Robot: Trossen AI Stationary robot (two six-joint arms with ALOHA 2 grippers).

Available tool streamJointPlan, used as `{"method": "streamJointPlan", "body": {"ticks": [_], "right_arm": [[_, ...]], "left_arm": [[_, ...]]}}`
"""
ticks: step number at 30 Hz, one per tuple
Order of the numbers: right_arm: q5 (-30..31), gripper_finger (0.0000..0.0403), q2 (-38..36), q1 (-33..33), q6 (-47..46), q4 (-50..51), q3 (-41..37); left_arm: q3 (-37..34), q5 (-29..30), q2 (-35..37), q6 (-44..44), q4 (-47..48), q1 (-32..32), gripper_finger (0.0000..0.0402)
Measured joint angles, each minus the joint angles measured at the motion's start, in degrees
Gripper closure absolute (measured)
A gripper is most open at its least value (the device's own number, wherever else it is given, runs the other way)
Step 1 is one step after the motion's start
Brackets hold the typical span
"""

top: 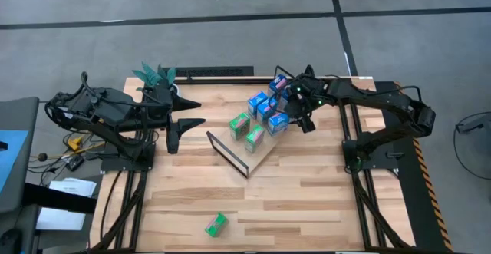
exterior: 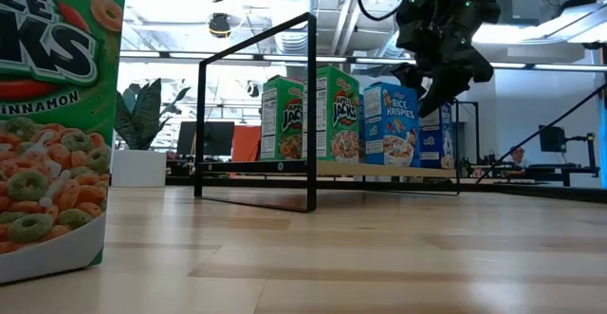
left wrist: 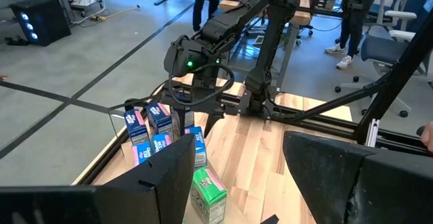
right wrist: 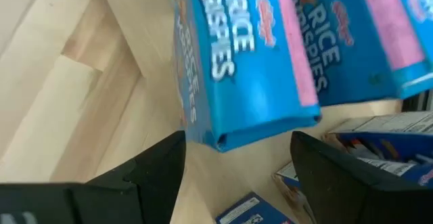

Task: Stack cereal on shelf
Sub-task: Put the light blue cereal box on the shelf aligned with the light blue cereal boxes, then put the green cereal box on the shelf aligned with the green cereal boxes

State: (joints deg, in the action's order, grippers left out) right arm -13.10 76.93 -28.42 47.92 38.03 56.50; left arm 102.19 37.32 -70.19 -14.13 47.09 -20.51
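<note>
The high view shows a lone green cereal box (top: pixel 215 224) lying on the counter (top: pixel 322 200) near its front edge, well apart from the shelf (top: pixel 257 156). The low view catches that same box as a large green panel filling its left side (exterior: pixel 52 115), too close to see whole.

The shelf sits mid-counter at an angle, its black wire frame end (top: pixel 227 153) toward the left arm. On its board the high view shows two green boxes (top: pixel 239 125) nearest that frame end and a cluster of blue boxes (top: pixel 258 103) toward the right arm. The low view confirms that they stand upright — two green boxes (exterior: pixel 332 113), then a blue one (exterior: pixel 391 124) printed "Rice Krispies", with more blue behind it (exterior: pixel 438 136).

The right tool (top: pixel 296 122) hangs just over the blue cluster. Its wrist view looks down on a blue box (right wrist: pixel 254 68) lying beyond its two dark fingers (right wrist: pixel 159 166); the fingers are spread apart and hold nothing. Other blue boxes (right wrist: pixel 379 41) lie beside that one.

The left tool (top: pixel 186 128) waits over the counter's left part, near the shelf's frame end. Its wrist view shows its fingers (left wrist: pixel 169 176) wide apart and empty, and past them the blue and green boxes and the right arm (left wrist: pixel 223 28). People stand in the room beyond.
</note>
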Motion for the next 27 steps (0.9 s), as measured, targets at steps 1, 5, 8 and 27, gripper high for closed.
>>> {"method": "streamJointPlan", "body": {"ticks": [1,5,8,27], "right_arm": [[-0.02,0.0111,-0.06,0.14,0.00,0.39,0.54],[1.63,0.0111,-0.11,0.72,0.02,1.58,3.13],[3.77,0.0111,-0.11,0.68,0.04,3.89,5.92],[0.88,0.0113,1.66,18.53,-16.29,6.52,18.23]], "left_arm": [[0.02,0.00,0.00,0.00,-0.02,0.00,0.0187],[0.02,-0.01,0.00,0.00,0.20,0.00,0.0187],[0.02,-0.02,0.00,0.00,0.36,0.00,0.0187],[0.02,-4.93,0.00,0.10,1.76,-0.01,0.0187]]}}
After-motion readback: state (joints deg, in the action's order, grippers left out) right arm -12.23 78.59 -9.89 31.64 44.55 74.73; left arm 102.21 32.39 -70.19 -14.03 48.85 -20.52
